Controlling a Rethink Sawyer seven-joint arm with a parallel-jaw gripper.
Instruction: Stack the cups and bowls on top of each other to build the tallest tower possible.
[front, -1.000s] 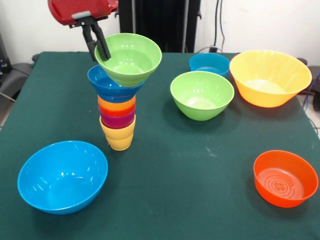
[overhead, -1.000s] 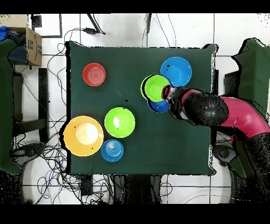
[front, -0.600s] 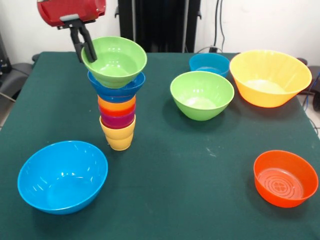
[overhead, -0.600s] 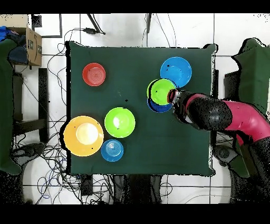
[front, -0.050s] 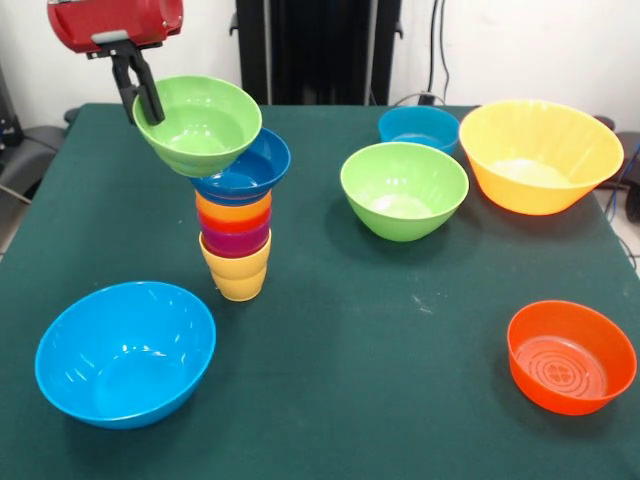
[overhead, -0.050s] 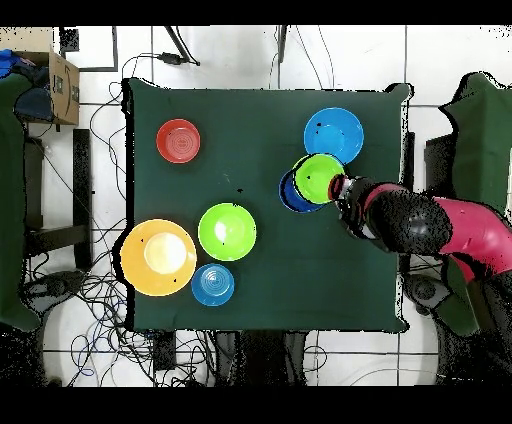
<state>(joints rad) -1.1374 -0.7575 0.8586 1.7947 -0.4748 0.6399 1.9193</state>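
Observation:
The tower (front, -0.050s: 237, 235) stands left of the table's middle: a yellow cup (front, -0.050s: 237, 275) at the base, purple, red-orange and orange-yellow cups nested above, and a dark blue bowl (front, -0.050s: 250, 168) on top. My gripper (front, -0.050s: 140, 95) is shut on the left rim of a small green bowl (front, -0.050s: 198, 125). That bowl hangs tilted, up and to the left of the dark blue bowl, overlapping its left rim. In the overhead view the green bowl (overhead, -0.050s: 319, 177) lies off-centre beside the dark blue bowl (overhead, -0.050s: 291, 194), with the gripper (overhead, -0.050s: 340, 187) at its edge.
A large light blue bowl (front, -0.050s: 125, 352) sits at the front left. A second green bowl (front, -0.050s: 403, 190), a teal bowl (front, -0.050s: 418, 127) and a large orange-yellow bowl (front, -0.050s: 539, 155) stand at the back right. An orange-red bowl (front, -0.050s: 571, 356) is at the front right.
My gripper has carried the green bowl leftward in the front view, from over the dark blue bowl to off its left side. The tower has not moved.

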